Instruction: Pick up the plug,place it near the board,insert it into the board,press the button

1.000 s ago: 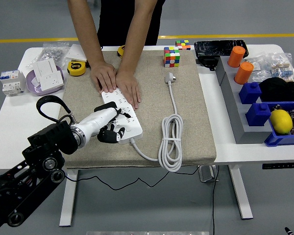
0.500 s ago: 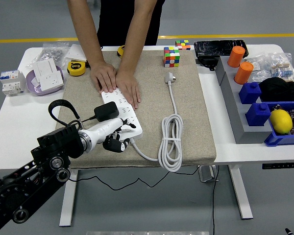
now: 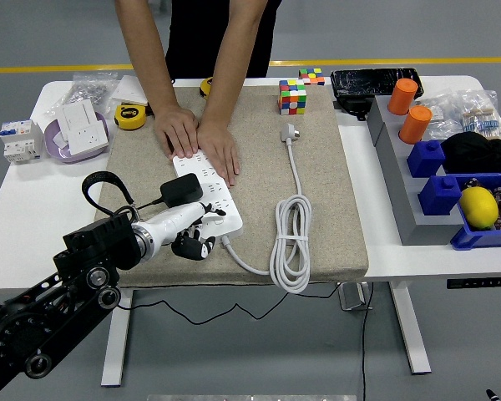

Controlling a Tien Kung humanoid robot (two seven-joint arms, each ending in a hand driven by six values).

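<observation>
A white power strip (image 3: 215, 194) lies on the tan mat (image 3: 317, 192). A person's two hands (image 3: 199, 140) press down on its far end. A black plug (image 3: 182, 190) stands on the strip's near half, and its black cable (image 3: 108, 180) loops away to the left. My left hand (image 3: 192, 242) sits at the strip's near left edge, just below the plug. Its fingers are curled and hold nothing. The strip's near end is partly hidden behind the white forearm.
The strip's white cord lies coiled (image 3: 290, 242) on the mat, ending in a grey plug (image 3: 290, 132). A colour cube (image 3: 292, 97) stands at the mat's far edge. A tape measure (image 3: 131, 116) and sockets (image 3: 77, 129) lie left. A grey rack (image 3: 392, 180) and blue bins (image 3: 484, 238) are at the right.
A second ago my left hand lay over the strip and covered the plug. It has sunk lower, leaving the plug standing on the strip. The person's hands have not moved.
</observation>
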